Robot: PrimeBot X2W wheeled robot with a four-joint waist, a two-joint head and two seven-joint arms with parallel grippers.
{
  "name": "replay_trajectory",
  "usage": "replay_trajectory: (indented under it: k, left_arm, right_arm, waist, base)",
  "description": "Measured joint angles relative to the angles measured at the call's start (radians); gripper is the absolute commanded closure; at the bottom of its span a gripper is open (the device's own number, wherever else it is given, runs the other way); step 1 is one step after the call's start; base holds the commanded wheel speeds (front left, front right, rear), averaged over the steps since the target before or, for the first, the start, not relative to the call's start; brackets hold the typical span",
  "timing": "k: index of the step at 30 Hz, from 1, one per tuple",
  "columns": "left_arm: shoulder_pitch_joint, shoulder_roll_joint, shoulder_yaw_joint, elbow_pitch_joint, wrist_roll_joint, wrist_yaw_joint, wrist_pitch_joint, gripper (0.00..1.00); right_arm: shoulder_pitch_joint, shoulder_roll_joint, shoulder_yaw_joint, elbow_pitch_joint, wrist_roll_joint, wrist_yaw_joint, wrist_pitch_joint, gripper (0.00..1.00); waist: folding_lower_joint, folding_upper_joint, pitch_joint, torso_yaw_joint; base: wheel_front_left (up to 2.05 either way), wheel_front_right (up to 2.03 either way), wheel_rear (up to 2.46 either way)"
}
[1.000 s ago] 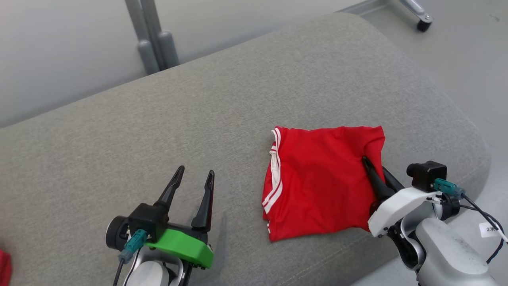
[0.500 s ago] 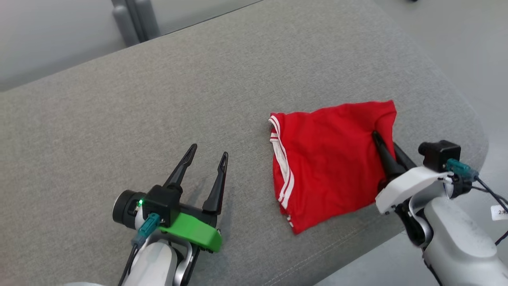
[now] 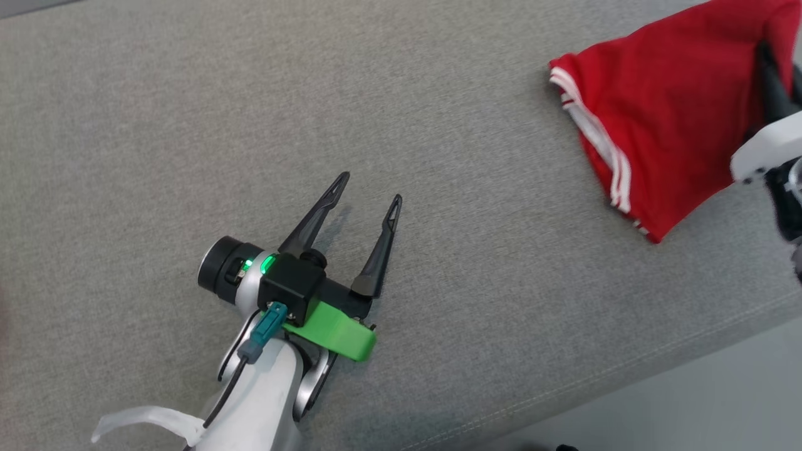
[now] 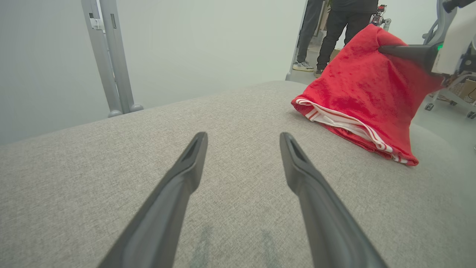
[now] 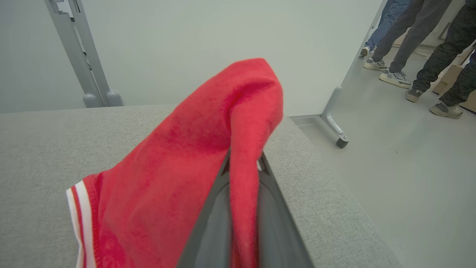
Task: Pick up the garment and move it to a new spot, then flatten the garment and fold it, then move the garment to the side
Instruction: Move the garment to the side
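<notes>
Now: left gripper (image 3: 369, 188) over the grey cushion (image 3: 156, 113), fingers spread, nothing between them. Well to its right lies the red garment (image 3: 664, 119) with white-striped hem, one end lifted and the lower edge resting on the cushion. Right gripper (image 5: 244, 160) pinches the raised fold.

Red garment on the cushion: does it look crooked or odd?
The red garment is lifted at one end, pinched in the right end effector, so it slopes to its striped edge resting on the grey cushion. Nothing looks torn.
</notes>
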Motion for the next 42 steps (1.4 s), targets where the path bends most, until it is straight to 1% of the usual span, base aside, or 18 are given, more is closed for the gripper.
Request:
replay_trajectory:
  k: [6,12,19,23,26,27,28,33,36,39,42]
  left_arm:
    - [-0.027,0.006,-0.038,-0.008,0.023,0.0,0.0,0.0]
    - [-0.048,0.006,-0.079,-0.008,0.028,0.0,0.0,0.0]
    - [-0.048,0.007,-0.078,-0.016,0.028,0.0,0.0,0.0]
    - [-0.047,0.008,-0.079,-0.018,0.028,0.0,0.0,0.0]
    - [-0.046,0.009,-0.079,-0.018,0.028,0.0,0.0,0.0]
    - [-0.046,0.009,-0.08,-0.018,0.028,0.0,0.0,0.0]
    - [-0.046,0.009,-0.08,-0.018,0.028,0.0,0.0,0.0]
    - [-0.042,0.009,-0.078,-0.013,0.025,0.0,0.0,0.0]
    - [-0.037,0.009,-0.072,-0.01,0.021,0.0,0.0,0.0]
    - [-0.027,0.009,-0.051,-0.003,0.019,0.0,0.0,0.0]
    - [-0.009,0.008,-0.026,0.005,0.018,0.0,0.0,0.0]
  right_arm:
    - [-0.114,-0.075,-0.103,0.105,-0.056,0.0,-0.001,1.0]
    - [-0.152,-0.145,-0.215,0.204,-0.121,0.0,-0.001,1.0]
    - [-0.152,-0.192,-0.353,0.284,-0.211,0.0,-0.001,1.0]
    - [-0.148,-0.21,-0.416,0.314,-0.276,0.0,-0.001,1.0]
    - [-0.146,-0.21,-0.466,0.341,-0.328,0.0,-0.001,1.0]
    - [-0.144,-0.213,-0.495,0.351,-0.344,0.0,-0.001,0.43]
    - [-0.14,-0.216,-0.521,0.354,-0.367,0.0,-0.001,0.0]
    - [-0.129,-0.213,-0.625,0.265,-0.48,0.0,-0.001,0.0]
    - [-0.121,-0.176,-0.652,0.175,-0.514,0.0,-0.001,0.0]
    - [-0.117,-0.116,-0.591,0.073,-0.489,0.0,-0.001,0.0]
    - [-0.097,-0.056,-0.475,-0.031,-0.424,0.0,-0.001,0.0]
  waist:
    - [0.0,0.0,0.09,0.068]
    - [0.0,0.0,0.145,0.144]
    - [0.0001,0.0,0.178,0.21]
    - [0.0001,0.0,0.181,0.228]
    - [0.0001,0.0,0.174,0.229]
    - [0.0001,-0.0001,0.171,0.229]
    - [0.0001,-0.0001,0.168,0.229]
    - [0.0,0.0,0.149,0.228]
    - [0.0,-0.0001,0.132,0.227]
    - [0.0,0.0,0.11,0.225]
    - [0.0,-0.0001,0.081,0.223]
  base:
    - [0.0,0.0,0.0]
    - [0.0,0.0,0.0]
    - [0.0,0.0,0.0]
    - [0.0,0.0,0.0]
    - [0.0,0.0,0.0]
    - [0.0,0.0,0.0]
    - [0.0,0.0,0.0]
    - [0.0,0.0,0.0]
    - [0.0,0.0,0.0]
    - [0.0,0.0,0.0]
    - [0.0,0.0,0.0]
